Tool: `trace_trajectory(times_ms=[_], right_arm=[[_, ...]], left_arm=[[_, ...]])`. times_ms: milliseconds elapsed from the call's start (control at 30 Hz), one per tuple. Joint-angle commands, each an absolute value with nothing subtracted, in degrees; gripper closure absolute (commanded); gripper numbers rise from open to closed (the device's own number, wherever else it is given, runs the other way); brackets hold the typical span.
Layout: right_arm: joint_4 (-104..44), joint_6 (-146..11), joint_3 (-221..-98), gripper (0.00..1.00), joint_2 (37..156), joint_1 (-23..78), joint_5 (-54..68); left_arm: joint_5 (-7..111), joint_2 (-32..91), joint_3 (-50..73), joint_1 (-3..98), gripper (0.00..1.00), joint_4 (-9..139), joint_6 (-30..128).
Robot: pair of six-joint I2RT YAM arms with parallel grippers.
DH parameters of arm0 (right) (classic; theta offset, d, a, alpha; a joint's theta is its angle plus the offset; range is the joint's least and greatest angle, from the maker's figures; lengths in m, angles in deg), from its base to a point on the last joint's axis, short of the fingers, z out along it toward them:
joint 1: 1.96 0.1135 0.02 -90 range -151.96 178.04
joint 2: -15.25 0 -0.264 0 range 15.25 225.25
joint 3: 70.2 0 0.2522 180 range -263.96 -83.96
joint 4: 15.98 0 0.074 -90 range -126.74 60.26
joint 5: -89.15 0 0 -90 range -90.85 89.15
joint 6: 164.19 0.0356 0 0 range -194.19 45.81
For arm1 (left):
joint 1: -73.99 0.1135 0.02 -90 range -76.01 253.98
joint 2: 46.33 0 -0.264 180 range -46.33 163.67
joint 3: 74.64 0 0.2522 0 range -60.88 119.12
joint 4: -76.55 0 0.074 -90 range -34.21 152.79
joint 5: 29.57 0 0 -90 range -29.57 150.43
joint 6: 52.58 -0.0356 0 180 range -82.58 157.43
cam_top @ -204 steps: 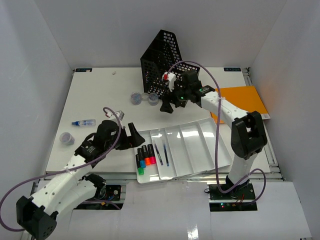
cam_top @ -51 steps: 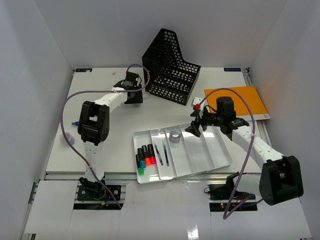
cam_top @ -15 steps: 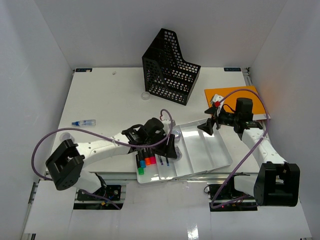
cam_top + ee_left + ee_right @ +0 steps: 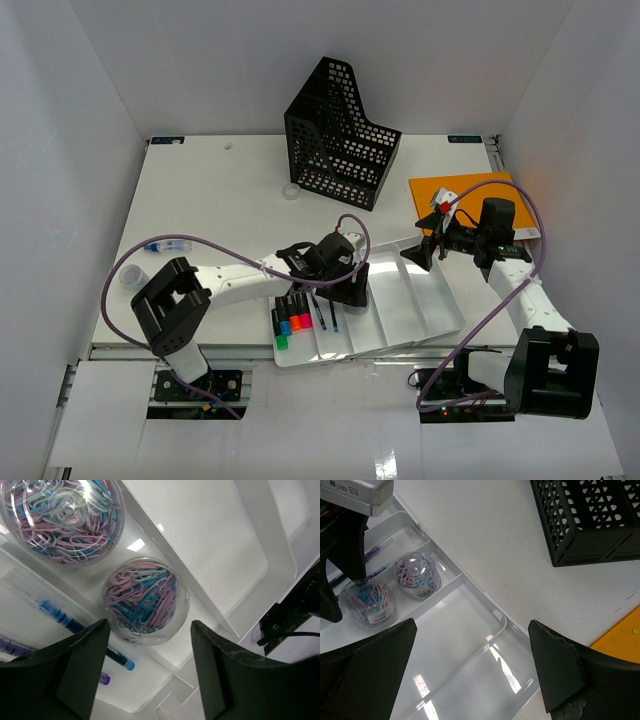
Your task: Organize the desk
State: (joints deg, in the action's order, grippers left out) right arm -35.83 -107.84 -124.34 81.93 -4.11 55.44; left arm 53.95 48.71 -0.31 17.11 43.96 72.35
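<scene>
**Counter check: both sets of fingers open, nothing held**

**Top view.** The white counter (image 4: 200, 200) lies under both arms and extends well past the fingers on every side. The left fingers (image 4: 352, 290) point down into the middle compartments of the white tray (image 4: 420, 300). Markers (image 4: 290, 325) and pens (image 4: 325, 315) lie in the compartments just to their left. The right fingers (image 4: 413, 257) hover, spread, above the tray's far right corner. An orange folder (image 4: 470, 195) lies on the counter just behind them. A black mesh file holder (image 4: 340, 130) stands well beyond both sets of fingers.

**Left wrist view.** The left fingers stand apart. A clear tub of paper clips (image 4: 145, 600) rests on the tray floor between and just beyond their tips. Contact with either tip cannot be determined. A second tub (image 4: 62, 515) sits further out, past the left-hand finger. A blue pen (image 4: 65, 622) lies in the adjoining compartment, beside that same finger.

**Right wrist view.** The right fingers are wide open with nothing between them, and the tray's corner lies below the gap. Both tubs sit off the left-hand finger, with a left-arm finger standing over the nearer one. The file holder stands beyond the right-hand finger, and the folder's corner shows beside it.
</scene>
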Motion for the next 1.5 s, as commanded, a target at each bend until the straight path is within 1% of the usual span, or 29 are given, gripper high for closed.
trace_trajectory(times_ms=[0, 100, 300, 367, 467, 567, 600, 700, 733, 833, 900, 1033, 1167, 1333, 1467], right_arm=[[-34.58, -107.43, -123.69, 0.01, 80.93, -4.34, 57.56], [-34.59, -107.50, -123.67, 0.01, 81.00, -4.34, 57.79], [-34.84, -107.85, -123.60, 0.00, 80.91, -4.34, 57.69], [-35.07, -107.82, -123.72, 0.00, 81.03, -4.34, 57.83], [-35.34, -107.69, -124.00, 0.00, 81.41, -4.34, 57.95], [-35.54, -107.59, -124.21, 0.00, 81.70, -4.25, 57.52], [-35.55, -107.51, -124.30, 0.00, 81.62, -4.25, 57.09], [-35.33, -106.52, -124.48, 0.00, 81.77, -4.25, 56.59], [-35.05, -106.09, -124.48, 0.00, 81.70, -4.25, 56.30], [-34.22, -104.73, -124.54, 0.00, 81.73, -4.25, 54.85], [-33.91, -103.91, -124.55, 0.00, 81.61, -4.24, 54.26], [-33.61, -103.38, -124.48, 0.00, 81.52, -4.25, 54.26], [-33.61, -103.46, -124.48, 0.00, 81.52, -4.22, 54.26], [-33.72, -103.56, -124.57, 0.00, 81.98, -4.25, 54.33], [-33.83, -103.63, -124.61, 0.00, 82.09, -4.25, 54.04]], left_arm=[[56.66, 44.97, 2.05, 16.40, 0.14, 42.93, 72.51], [58.38, 41.27, 1.51, 16.33, 0.12, 42.49, 72.67], [70.21, 28.72, -4.06, 18.06, 0.12, 40.14, 76.68], [71.06, 22.97, -8.73, 23.79, 0.12, 39.53, 79.59], [67.82, 14.28, -14.85, 35.29, 0.12, 39.06, 82.21], [63.29, 8.98, -19.01, 51.64, 0.07, 38.54, 82.69], [61.99, 8.29, -19.46, 55.10, 0.06, 38.53, 82.44], [60.53, 11.88, -18.61, 69.42, 0.02, 37.01, 84.51], [60.84, 13.94, -18.26, 71.99, 0.02, 35.96, 86.26], [63.08, 24.42, -13.13, 79.77, 0.05, 30.39, 92.66], [62.88, 31.53, -10.35, 83.08, 0.09, 29.17, 94.87], [63.24, 40.42, -3.77, 84.54, 0.11, 28.57, 96.32], [66.57, 45.82, 1.36, 84.88, 0.11, 27.24, 96.57], [71.40, 54.83, 10.66, 85.67, 0.11, 19.68, 96.84], [73.50, 59.20, 14.09, 86.70, 0.12, 16.08, 96.75]])
